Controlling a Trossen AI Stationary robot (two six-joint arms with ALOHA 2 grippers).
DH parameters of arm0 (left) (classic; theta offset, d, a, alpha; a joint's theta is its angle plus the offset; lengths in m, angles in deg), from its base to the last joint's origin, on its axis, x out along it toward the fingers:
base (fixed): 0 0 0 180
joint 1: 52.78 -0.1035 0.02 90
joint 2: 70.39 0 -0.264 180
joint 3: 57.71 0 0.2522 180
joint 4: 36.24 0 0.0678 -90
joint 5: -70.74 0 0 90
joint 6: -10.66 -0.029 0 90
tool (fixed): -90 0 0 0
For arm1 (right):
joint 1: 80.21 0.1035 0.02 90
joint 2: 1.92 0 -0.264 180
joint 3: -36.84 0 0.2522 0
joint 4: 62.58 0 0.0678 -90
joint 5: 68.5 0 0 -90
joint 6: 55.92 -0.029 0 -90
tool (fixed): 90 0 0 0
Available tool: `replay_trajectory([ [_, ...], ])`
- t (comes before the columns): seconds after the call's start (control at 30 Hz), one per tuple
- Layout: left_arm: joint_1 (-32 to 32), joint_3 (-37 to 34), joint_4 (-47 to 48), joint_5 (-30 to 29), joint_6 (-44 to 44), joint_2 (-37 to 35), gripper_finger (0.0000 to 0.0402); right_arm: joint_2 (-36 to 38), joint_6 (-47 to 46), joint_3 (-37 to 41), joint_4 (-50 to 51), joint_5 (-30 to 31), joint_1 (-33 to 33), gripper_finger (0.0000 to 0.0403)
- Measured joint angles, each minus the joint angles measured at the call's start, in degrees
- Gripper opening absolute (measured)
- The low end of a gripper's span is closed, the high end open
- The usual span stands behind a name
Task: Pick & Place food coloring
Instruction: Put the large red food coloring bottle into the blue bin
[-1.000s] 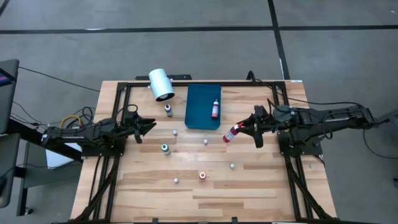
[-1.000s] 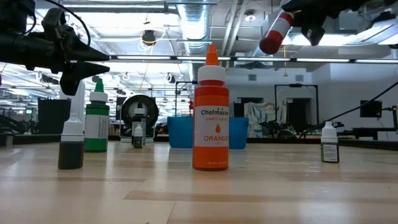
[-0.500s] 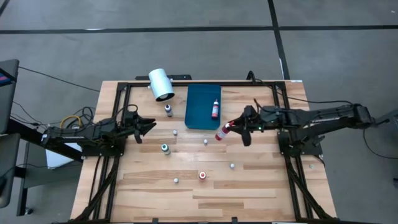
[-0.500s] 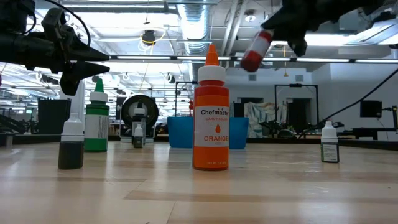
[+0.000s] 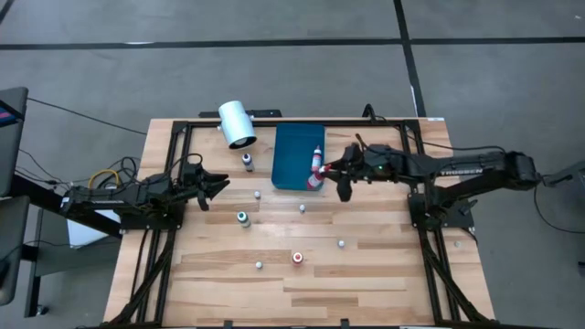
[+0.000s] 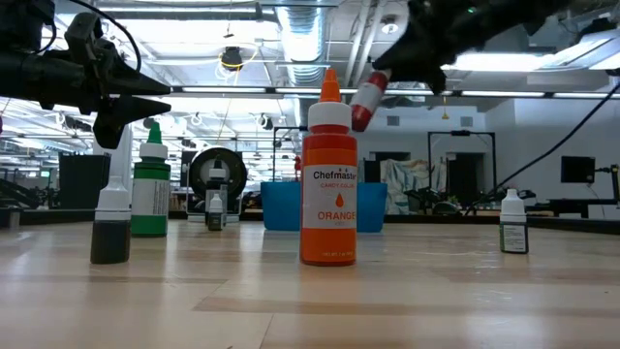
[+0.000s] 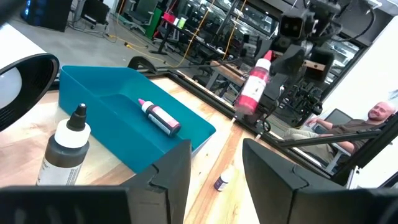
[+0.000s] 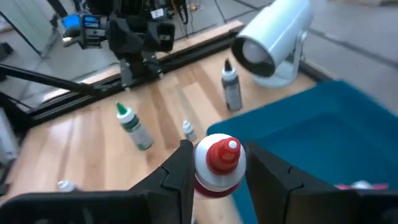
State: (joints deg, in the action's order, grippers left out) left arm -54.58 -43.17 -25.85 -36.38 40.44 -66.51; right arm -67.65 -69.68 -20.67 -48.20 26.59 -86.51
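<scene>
My right gripper (image 5: 329, 173) is shut on a red food coloring bottle (image 5: 316, 177) and holds it in the air over the near right part of the blue tray (image 5: 291, 151). A pink bottle (image 5: 317, 158) lies on its side in the tray. Other food coloring bottles stand upright on the table: a dark one (image 5: 246, 162), a green one (image 5: 242, 218), an orange one (image 5: 298, 258) and several tiny pale ones. At the table's left my left gripper (image 5: 222, 185) rests level and open, with nothing between its fingers (image 7: 177, 168). My right gripper pinches the red bottle between its two fingers (image 8: 179, 171) by the upper part, at the white collar under the red cap (image 8: 211, 182). The fingers come from the table's right, slanting a little downward. The bottle hangs tilted, its base (image 6: 358, 118) down and leftward, clear of tray and table.
A large white cylinder (image 5: 237, 123) lies at the far left of the tray. A black frame (image 5: 274, 122) runs round the table top. Free wood lies near the front edge. In the left wrist view a person (image 7: 377, 116) sits beyond the table.
My right gripper has carried the red bottle toward the table's left and a little toward the far edge, from over bare wood to over the tray's near right part, sinking slightly and tipping further down. The bottle stays tilted and clear.
</scene>
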Motion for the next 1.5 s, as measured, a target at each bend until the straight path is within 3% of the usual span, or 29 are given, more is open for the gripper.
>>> replay_trajectory([
  [0.17, 0.0, 0.0, 0.0, 0.0, 0.0, 0.0, 0.0136, -5.4, 6.3, -7.4, 7.9, 2.5, -2.2, 0.0107],
  [0.5, 0.0, 0.0, 0.0, 0.1, 0.0, 0.0, 0.0136, -14.1, 15.3, -19.3, 12.9, 2.6, -8.2, 0.0107],
  [0.87, 0.0, 0.0, 0.0, 0.1, 0.0, 0.0, 0.0136, -21.9, 18.3, -29.9, 21.6, 2.7, -13.9, 0.0107],
  [1.5, 0.0, 0.0, 0.0, 0.0, 0.0, 0.0, 0.0136, -23.7, 18.8, -31.0, 25.4, 2.6, -15.4, 0.0108],
])
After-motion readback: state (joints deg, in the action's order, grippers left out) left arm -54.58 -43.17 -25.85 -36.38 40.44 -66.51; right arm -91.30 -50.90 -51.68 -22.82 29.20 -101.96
